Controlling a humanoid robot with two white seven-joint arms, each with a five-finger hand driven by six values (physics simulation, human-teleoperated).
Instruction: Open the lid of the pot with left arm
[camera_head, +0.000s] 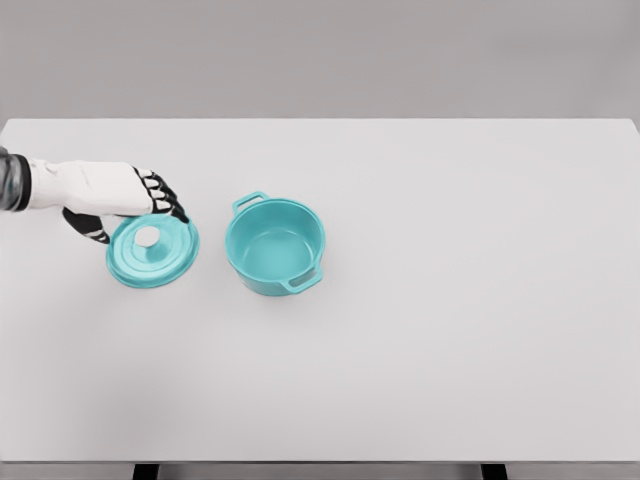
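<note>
Already the lid (152, 251) is off the pot (276, 246): it lies flat on the table (450, 300) just left of the pot, knob up, apart from the rim. The pot stands open and empty, left of the table's centre, handles pointing far-left and near-right. Above the lid's far edge sits the left hand (120, 195), its dark fingers (165, 197) spread loosely over the rim, thumb at the left edge; whether they touch it I cannot tell. Judging by this, the set-down is finishing; next comes lifting the hand clear without dragging the lid.
</note>
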